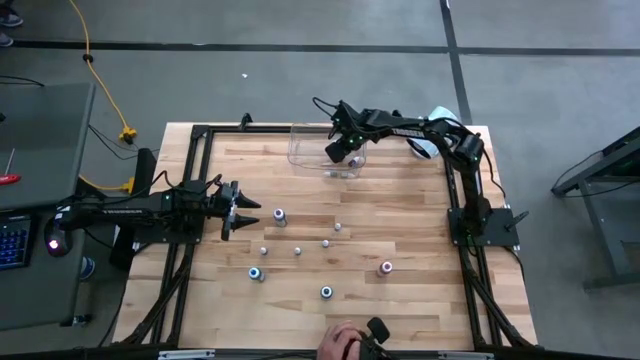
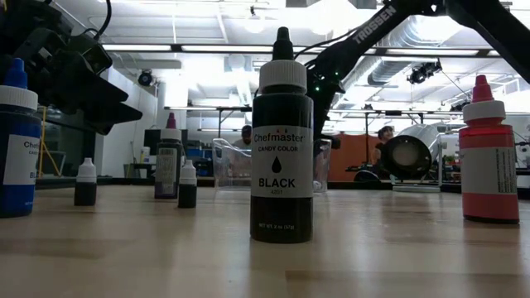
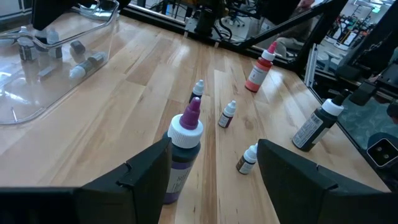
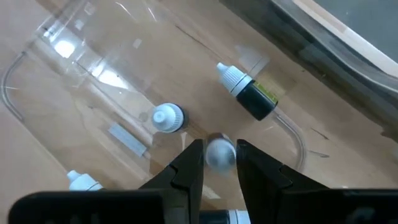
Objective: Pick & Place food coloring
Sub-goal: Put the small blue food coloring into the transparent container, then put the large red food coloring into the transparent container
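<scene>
The right gripper point(image 1: 343, 152) is held over the clear plastic bin point(image 1: 305, 158) at the far side of the tabletop point(image 1: 400, 310). In the right wrist view its fingers point(image 4: 188, 168) are seen narrowly parted around the whitish cap of a small bottle point(image 4: 219, 153); whether the cap is pinched or merely flanked cannot be told. Other small food coloring bottles are seen lying inside the bin, among them a dark one with a white cap point(image 4: 247, 92) and another seen cap-on point(image 4: 168, 117).

The left gripper point(image 1: 240, 209) is held low over the left part of the tabletop, its fingers point(image 3: 143, 177) spread, with a purple-capped bottle point(image 3: 184, 146) standing just in front of them. More bottles are left standing on the tabletop: a black one point(image 2: 281, 145), a red one point(image 2: 489, 153) and a blue one point(image 2: 16, 145).
</scene>
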`<action>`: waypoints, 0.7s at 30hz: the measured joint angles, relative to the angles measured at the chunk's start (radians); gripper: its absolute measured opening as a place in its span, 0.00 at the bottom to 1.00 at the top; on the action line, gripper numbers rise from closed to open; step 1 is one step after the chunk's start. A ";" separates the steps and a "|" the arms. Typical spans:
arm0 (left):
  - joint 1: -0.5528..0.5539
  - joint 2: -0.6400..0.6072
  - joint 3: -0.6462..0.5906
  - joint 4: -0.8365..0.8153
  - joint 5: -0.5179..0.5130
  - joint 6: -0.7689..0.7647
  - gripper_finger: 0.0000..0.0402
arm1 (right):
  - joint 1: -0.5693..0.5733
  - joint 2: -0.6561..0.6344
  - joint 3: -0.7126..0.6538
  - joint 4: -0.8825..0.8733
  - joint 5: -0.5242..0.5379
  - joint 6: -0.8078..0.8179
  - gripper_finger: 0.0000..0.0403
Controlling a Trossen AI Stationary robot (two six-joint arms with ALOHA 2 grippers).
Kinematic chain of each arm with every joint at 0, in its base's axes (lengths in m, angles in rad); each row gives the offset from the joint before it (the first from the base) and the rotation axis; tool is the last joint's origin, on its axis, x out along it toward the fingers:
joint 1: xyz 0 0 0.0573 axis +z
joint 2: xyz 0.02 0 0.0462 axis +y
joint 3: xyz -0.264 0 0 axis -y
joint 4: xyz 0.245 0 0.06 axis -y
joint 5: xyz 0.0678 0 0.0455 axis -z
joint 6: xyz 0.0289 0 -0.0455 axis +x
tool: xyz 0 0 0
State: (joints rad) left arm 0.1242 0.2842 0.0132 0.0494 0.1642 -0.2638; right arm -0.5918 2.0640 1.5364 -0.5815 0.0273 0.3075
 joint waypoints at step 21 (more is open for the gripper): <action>0.000 0.000 0.000 0.000 0.000 0.000 0.58 | 0.009 -0.122 0.000 -0.036 -0.002 -0.103 0.27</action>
State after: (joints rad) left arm 0.1239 0.2840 0.0132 0.0494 0.1645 -0.2638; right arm -0.5824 1.9417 1.5360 -0.6178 0.0258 0.2049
